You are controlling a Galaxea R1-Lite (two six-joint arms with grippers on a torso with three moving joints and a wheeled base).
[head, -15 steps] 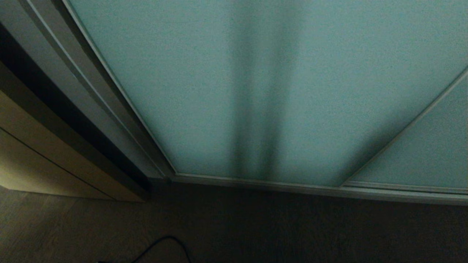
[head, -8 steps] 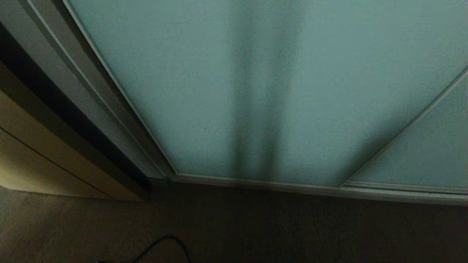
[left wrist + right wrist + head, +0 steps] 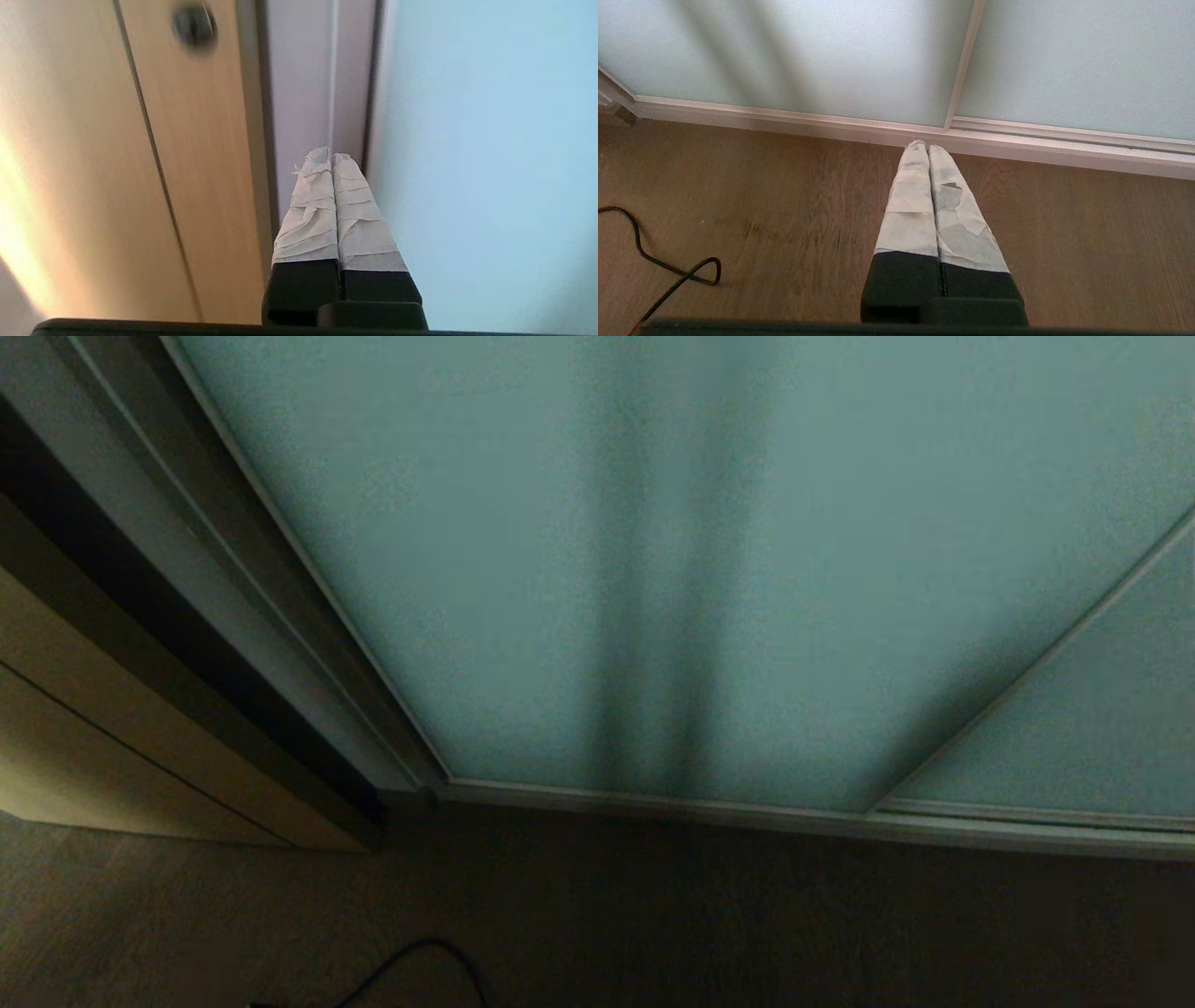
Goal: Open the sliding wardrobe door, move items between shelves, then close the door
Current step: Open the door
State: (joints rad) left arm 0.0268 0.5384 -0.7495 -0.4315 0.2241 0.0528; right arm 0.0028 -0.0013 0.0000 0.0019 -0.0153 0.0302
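writing: none readable | pale teal frosted sliding wardrobe door (image 3: 579,569) closed | brown wood-plank floor (image 3: 784,210), black cable (image 3: 668,270) | left gripper (image 3: 331,156), right gripper (image 3: 928,145): jaws pressed together, empty

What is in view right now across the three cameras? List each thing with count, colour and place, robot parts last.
sliding wardrobe door: one, pale teal frosted panel in a thin silver-grey frame, closed, fills most of the head view.
second door panel: one, pale teal, to the right of the first.
bottom track: one, pale, along the floor under both panels.
wooden cabinet front: one, light wood, left of the wardrobe frame, with a dark round knob.
floor: brown wood planks, in front of the wardrobe.
cable: one, black, looped on the floor at the robot's left.
left gripper: tape-wrapped jaws shut, empty, pointing at the door's left frame edge.
right gripper: tape-wrapped jaws shut, empty, above the floor near the track.
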